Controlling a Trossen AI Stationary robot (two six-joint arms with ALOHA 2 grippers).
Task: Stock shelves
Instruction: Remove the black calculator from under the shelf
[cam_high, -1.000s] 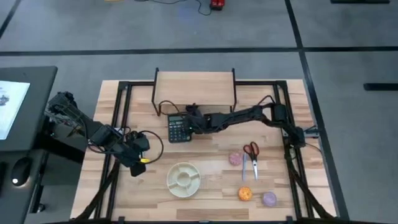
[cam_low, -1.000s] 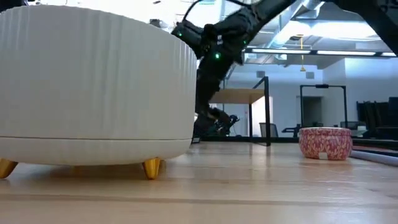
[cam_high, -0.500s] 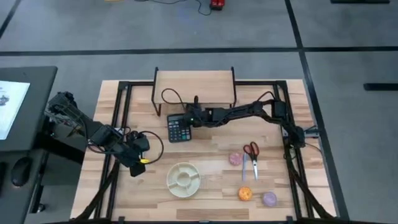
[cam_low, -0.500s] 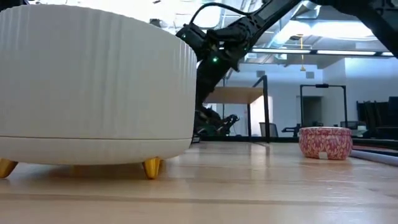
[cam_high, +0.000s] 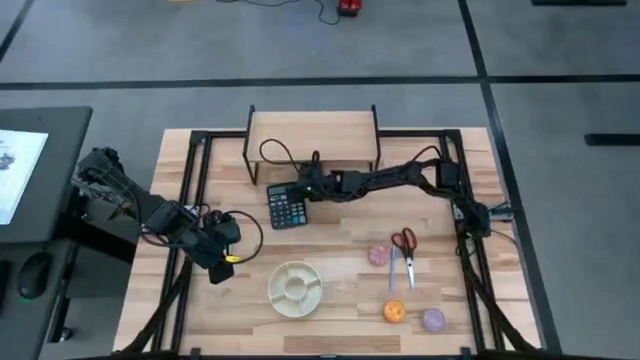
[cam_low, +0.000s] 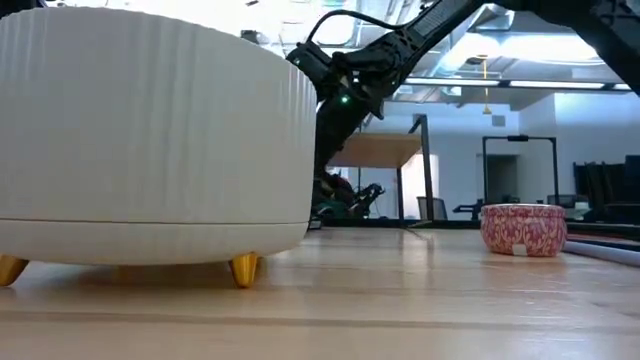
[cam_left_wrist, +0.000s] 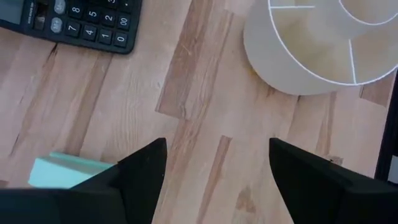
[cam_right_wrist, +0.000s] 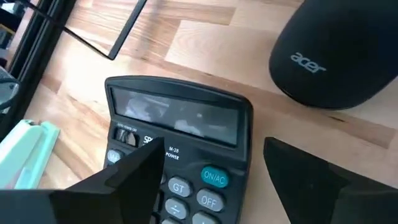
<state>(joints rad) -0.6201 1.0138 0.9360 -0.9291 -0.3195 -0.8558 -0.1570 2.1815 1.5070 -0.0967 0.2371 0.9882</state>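
The shelves (cam_high: 312, 138), a low light-wood riser on thin black legs, stand at the table's far middle. A black calculator (cam_high: 289, 207) lies flat on the table just in front of them. My right gripper (cam_high: 306, 185) hangs open over the calculator's display end (cam_right_wrist: 177, 115), and I see no contact between them. Past it, by the shelves' black leg (cam_right_wrist: 127, 28), a black mouse (cam_right_wrist: 336, 56) rests on the table. My left gripper (cam_left_wrist: 214, 168) waits open above bare wood at the near left, beside a mint-green object (cam_left_wrist: 68, 171).
A white divided bowl (cam_high: 295, 287) sits near the front middle and fills the left of the low view (cam_low: 150, 140). At the near right lie red-handled scissors (cam_high: 403, 245), a pink patterned tub (cam_low: 523, 228), an orange object (cam_high: 394, 311) and a purple one (cam_high: 432, 320).
My right gripper has gone from above the calculator's middle toward the table's far edge and the shelves, ending over the calculator's display end.
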